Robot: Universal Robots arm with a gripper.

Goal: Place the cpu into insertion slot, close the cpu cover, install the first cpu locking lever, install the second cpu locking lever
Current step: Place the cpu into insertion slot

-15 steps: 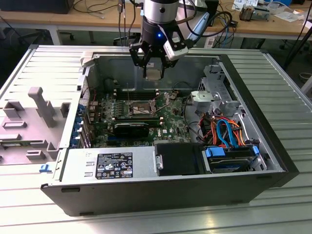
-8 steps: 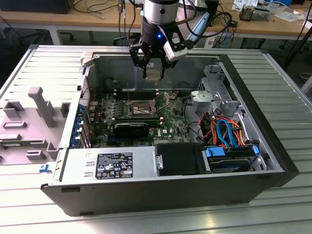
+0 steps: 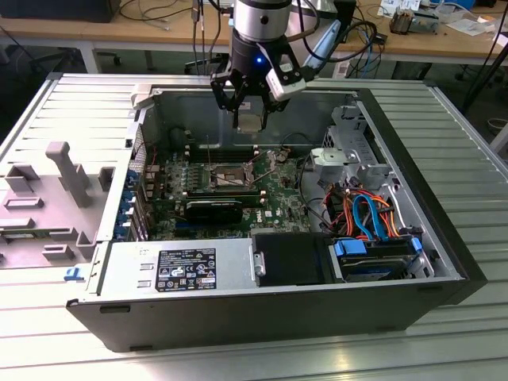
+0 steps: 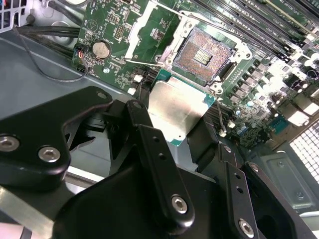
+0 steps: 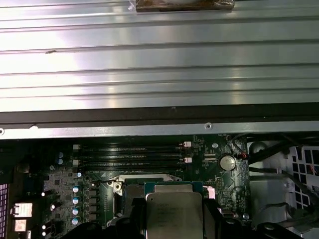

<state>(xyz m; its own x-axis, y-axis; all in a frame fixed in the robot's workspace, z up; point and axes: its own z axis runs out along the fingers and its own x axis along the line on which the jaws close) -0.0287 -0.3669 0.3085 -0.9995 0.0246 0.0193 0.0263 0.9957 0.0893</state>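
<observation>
We see the cpu (image 4: 177, 112) pinched by two opposite edges between the fingers of the gripper (image 4: 174, 122). Its silvery-grey top is turned up toward the wrist, with green board showing at its corners. It hangs clear above the insertion slot (image 4: 203, 55) and does not touch it. In the second wrist view the slot lies just beyond the chip's far edge, and the chip's sides run roughly parallel to the slot's dark rim. We judge the chip to be offset to one side of the slot rather than straight over it. The slot's gold-brown contact field lies bare. Around the slot spreads the green motherboard (image 3: 274, 198), with long black memory slots (image 4: 249, 22) just beside the slot.
</observation>
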